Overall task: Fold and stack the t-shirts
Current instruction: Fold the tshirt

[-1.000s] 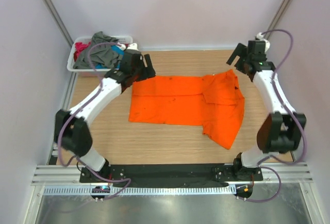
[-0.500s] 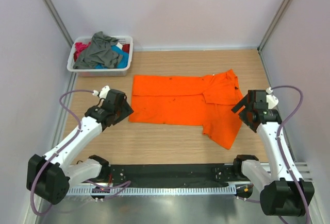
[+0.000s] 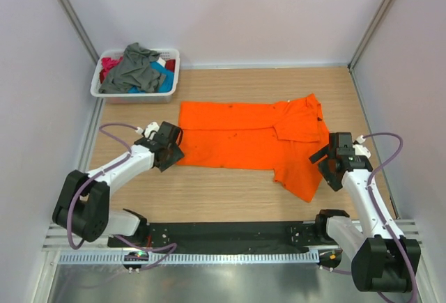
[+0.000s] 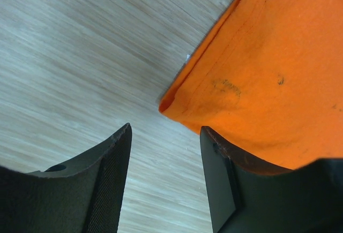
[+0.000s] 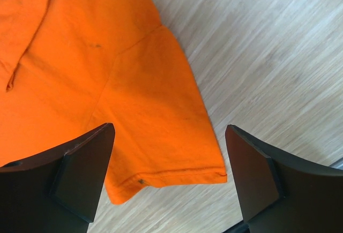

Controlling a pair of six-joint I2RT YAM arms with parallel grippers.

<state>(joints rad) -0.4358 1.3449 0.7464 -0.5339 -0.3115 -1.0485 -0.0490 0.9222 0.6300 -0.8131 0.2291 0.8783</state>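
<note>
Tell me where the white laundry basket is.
In the top view the white laundry basket sits in the table's far left corner, beyond the left gripper and just clear of the orange t-shirt's far left corner.

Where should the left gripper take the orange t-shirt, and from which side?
Near-left corner of the orange t-shirt, with the left gripper sliding in low from the left over the table. The doubled edge there looks slightly raised and lies just ahead of the open jaws.
</note>
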